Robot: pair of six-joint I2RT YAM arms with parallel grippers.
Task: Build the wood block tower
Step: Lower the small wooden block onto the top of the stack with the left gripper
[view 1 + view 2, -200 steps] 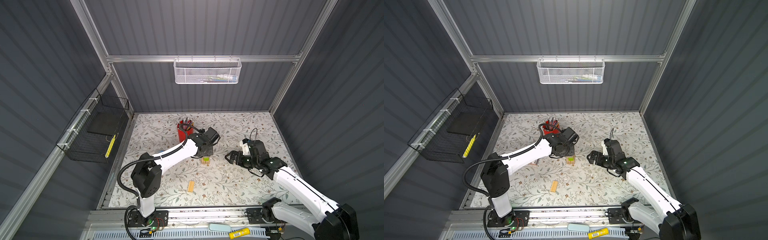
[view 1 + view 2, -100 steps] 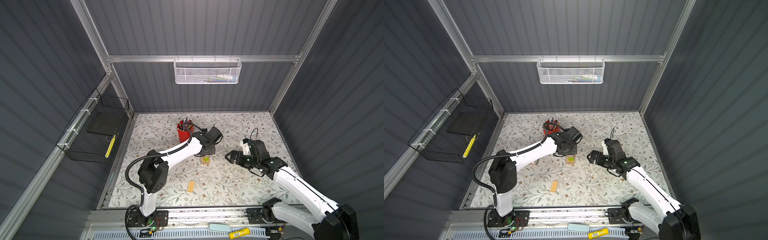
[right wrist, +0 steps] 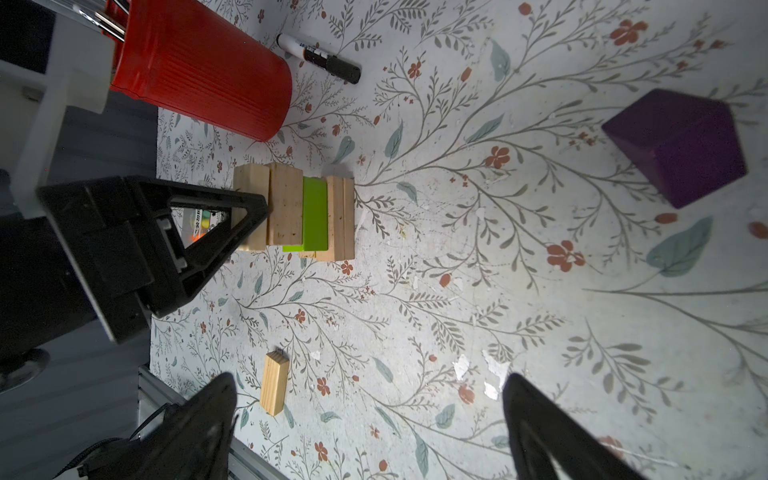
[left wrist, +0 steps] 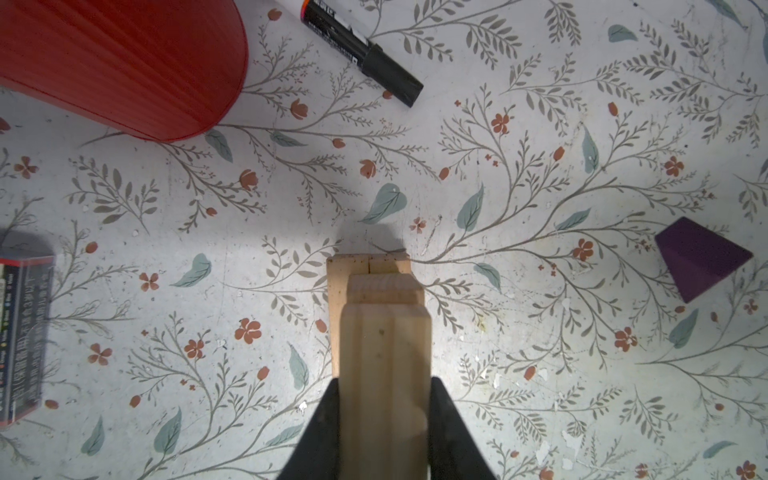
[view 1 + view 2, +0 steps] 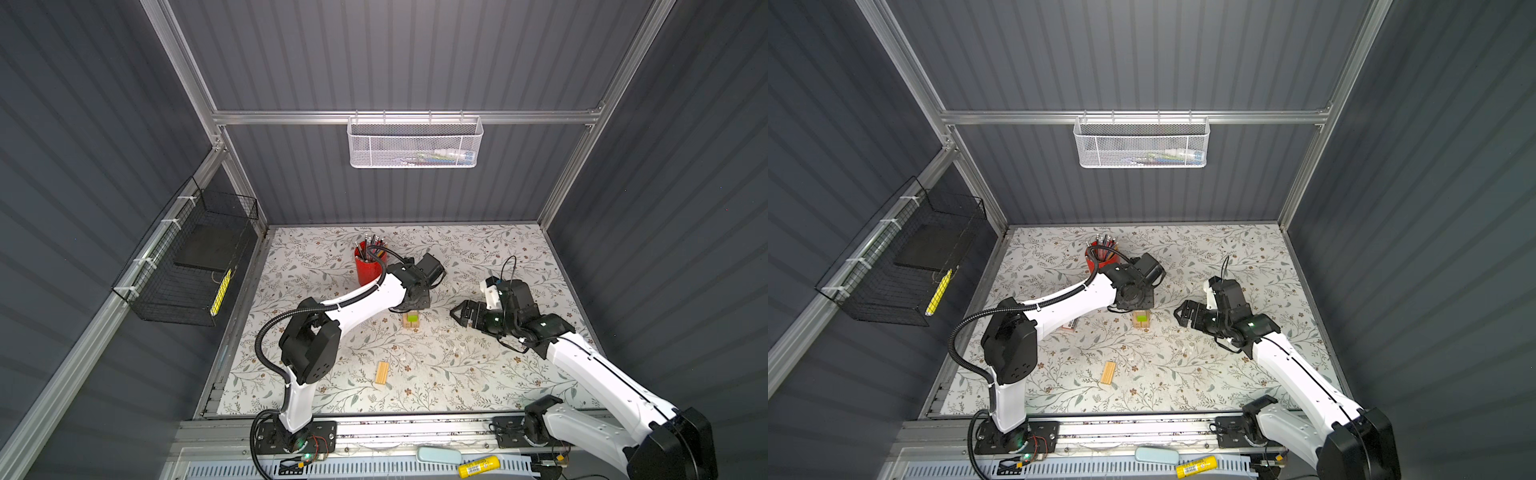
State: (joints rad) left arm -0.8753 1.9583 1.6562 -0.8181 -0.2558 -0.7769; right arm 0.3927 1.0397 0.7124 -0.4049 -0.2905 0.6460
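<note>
The tower [image 5: 411,322] [image 5: 1141,321] stands mid-mat: thin pale wood blocks at the base, the lime green block [image 3: 315,216], then a pale block. My left gripper [image 5: 412,308] [image 4: 384,384] is shut on another pale wood block [image 4: 384,353], which sits on top of the stack; one of its fingers [image 3: 232,208] shows beside that block. A purple block [image 4: 702,262] [image 3: 681,145] lies on the mat apart from the tower. A loose pale block [image 5: 381,372] [image 3: 274,382] lies nearer the front. My right gripper [image 5: 459,313] [image 3: 370,386] hovers open and empty, right of the tower.
A red pencil cup [image 5: 368,270] [image 3: 199,70] stands just behind the tower, with a black marker [image 4: 365,54] lying beside it. A clear box of pens [image 4: 20,332] lies under my left arm. A white mesh basket [image 5: 413,143] hangs on the back wall and a black wire basket [image 5: 187,266] on the left wall.
My left arm's elbow has swung a little to the right while its gripper stayed over the tower with the block. The right arm has not moved.
</note>
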